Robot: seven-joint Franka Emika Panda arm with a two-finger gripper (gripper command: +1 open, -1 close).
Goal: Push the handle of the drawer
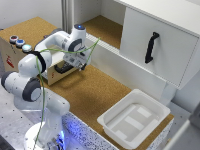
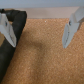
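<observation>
The jaws stand apart with nothing between them: in the wrist view the two fingertips (image 2: 6, 29) flank a bare stretch of cork surface (image 2: 42, 55), and a dark shape sits at the edge of the frame beside one fingertip — possibly the handle, though it is too blurred and cropped to say. In the exterior view the gripper (image 1: 78, 64) hangs well above the cork, just beside the drawer (image 1: 59, 70), a small light plywood box at the exterior view's left, close under the arm (image 1: 30, 82). The handle (image 1: 62, 68) reads as a short dark bar on the drawer's pale front, just beside the fingers; whether they touch it I cannot tell at this resolution. The step in hand looks like the approach and line-up ahead of the push — I judge the push itself not yet clearly under way. The next move likely calls for bringing a finger or the gripper's flat side squarely against the bar, then driving along the drawer's sliding direction, keeping low enough to meet the bar yet clear of the cork. Farther out, well apart from the work, stand the large white cabinet (image 1: 155, 42) with its own black handle and a white plastic tub (image 1: 134, 117) at the exterior view's right; neither is the target.
</observation>
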